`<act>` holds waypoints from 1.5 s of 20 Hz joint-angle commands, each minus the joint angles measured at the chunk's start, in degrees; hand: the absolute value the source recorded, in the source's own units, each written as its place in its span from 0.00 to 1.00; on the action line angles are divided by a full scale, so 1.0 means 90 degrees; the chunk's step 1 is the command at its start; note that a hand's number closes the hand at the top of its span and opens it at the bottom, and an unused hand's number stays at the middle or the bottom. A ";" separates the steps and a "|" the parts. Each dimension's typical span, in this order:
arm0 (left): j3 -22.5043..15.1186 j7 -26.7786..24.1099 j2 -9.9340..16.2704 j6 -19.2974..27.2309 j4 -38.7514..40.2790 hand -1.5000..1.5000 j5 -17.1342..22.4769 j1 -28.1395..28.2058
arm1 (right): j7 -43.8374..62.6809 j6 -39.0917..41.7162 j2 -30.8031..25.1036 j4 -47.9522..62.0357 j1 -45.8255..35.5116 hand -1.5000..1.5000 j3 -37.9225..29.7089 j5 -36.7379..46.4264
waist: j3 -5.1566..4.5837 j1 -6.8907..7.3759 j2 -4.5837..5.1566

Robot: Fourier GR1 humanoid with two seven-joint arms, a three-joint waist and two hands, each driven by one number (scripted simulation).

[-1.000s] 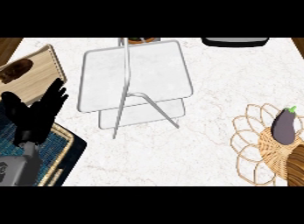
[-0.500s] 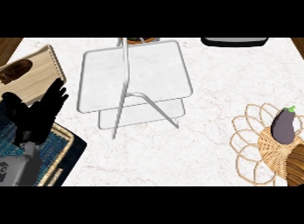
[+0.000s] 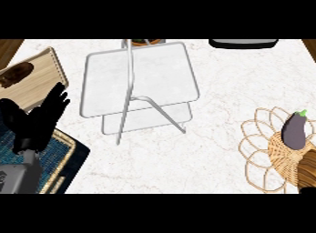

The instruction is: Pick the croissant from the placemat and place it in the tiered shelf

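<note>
A white marbled surface [image 3: 207, 154] fills the head view, with dark wood showing at both upper corners. Near its middle stands the tiered shelf of clear glass-like panels on a thin silver wire frame [image 3: 139, 82]; the larger upper panel sits above a smaller lower one, and both panels are bare. At the right edge lies a round woven wicker placemat with looping petal-shaped borders [image 3: 264, 150]. On it rests a dark purple eggplant with a small green stem [image 3: 294, 131], and just below the eggplant, touching or nearly touching it, lies the golden-brown ridged croissant [image 3: 313, 167], partly cut off by the view's right edge. A small black shape sits at the lower right corner just under the croissant; what it is cannot be told.

The robot's left hand, black with its fingers straight and spread upward [image 3: 36, 118], shows at the left side on its grey forearm [image 3: 16, 177], holding nothing and well apart from the croissant. It stands above a dark blue patterned mat with a tan woven border [image 3: 59, 159]. Above that, at the upper left, a light wooden board [image 3: 29, 75] carries a dark brown lumpy item [image 3: 13, 75]. At the top edge, a black rounded object [image 3: 243, 43] is partly cut off, and a small brown-and-green item peeks out behind the shelf's top
</note>
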 commanded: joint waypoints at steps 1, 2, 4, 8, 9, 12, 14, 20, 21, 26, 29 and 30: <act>-0.0130 0.0170 -0.0111 -0.0190 0.0628 0.50 0.0035 0.0651 | 0.0097 -0.0209 0.0262 0.0455 -0.0168 0.00 0.0196 0.0414 | -0.0118 -0.0001 0.0121; -0.0130 0.0162 -0.0131 -0.0128 0.0653 0.50 -0.0021 0.0663 | -0.0110 -0.0224 0.0299 0.0665 -0.0216 0.00 0.0149 0.0405 | -0.0115 -0.0002 0.0123; -0.0113 0.0184 -0.0166 -0.0020 0.0586 0.50 -0.0083 0.0576 | -0.0135 -0.0286 0.0430 0.0779 -0.0387 0.00 0.0115 0.0476 | -0.0116 -0.0022 0.0112; -0.0208 0.0292 -0.0199 -0.0138 0.0395 0.50 -0.0047 0.0687 | -0.0465 -0.0299 0.0599 0.1399 -0.0898 0.00 0.0027 0.0490 | -0.0110 0.0055 0.0121; -0.0072 0.0226 -0.0187 -0.0086 0.0528 0.50 -0.0024 0.0695 | -0.0540 -0.0360 0.0671 0.1346 -0.0743 0.00 0.0110 0.0580 | -0.0114 0.0004 0.0117; -0.0093 0.0221 -0.0231 -0.0143 0.0528 0.50 -0.0009 0.0651 | -0.0500 -0.0427 0.0817 0.1464 -0.1003 0.00 0.0098 0.0660 | -0.0116 -0.0002 0.0117; -0.0173 0.0240 -0.0413 0.0045 0.0640 0.50 -0.0129 0.0576 | -0.0838 -0.0121 0.0680 0.1390 -0.0776 0.00 0.0067 0.0394 | -0.0116 -0.0098 0.0110; -0.0001 0.0204 -0.0253 -0.0131 0.0719 0.50 -0.0098 0.0564 | -0.1293 0.0587 0.0709 0.1568 -0.1112 1.00 0.0617 0.0241 | -0.0120 -0.0035 0.0115; -0.0007 0.0540 -0.0140 -0.0120 0.0252 0.50 -0.0062 0.0710 | -0.1523 0.0456 0.0750 0.1828 -0.1092 1.00 0.0517 0.0266 | -0.0110 0.0020 0.0092; 0.0087 0.0259 -0.0216 -0.0080 0.0608 0.50 -0.0158 0.0623 | -0.1916 0.0172 0.0925 0.1675 -0.1246 1.00 0.0548 0.0487 | -0.0116 -0.0044 0.0097; -0.0117 0.0478 -0.0265 -0.0170 0.0425 0.50 -0.0159 0.0447 | -0.2046 0.0400 0.1473 0.0837 -0.1465 1.00 0.2069 0.1165 | -0.0128 0.0187 0.0115; -0.0151 0.0416 -0.0277 -0.0253 0.0410 0.50 -0.0131 0.0377 | -0.2109 0.0802 0.1485 0.0552 -0.1769 1.00 0.2502 0.1176 | -0.0149 0.0396 0.0139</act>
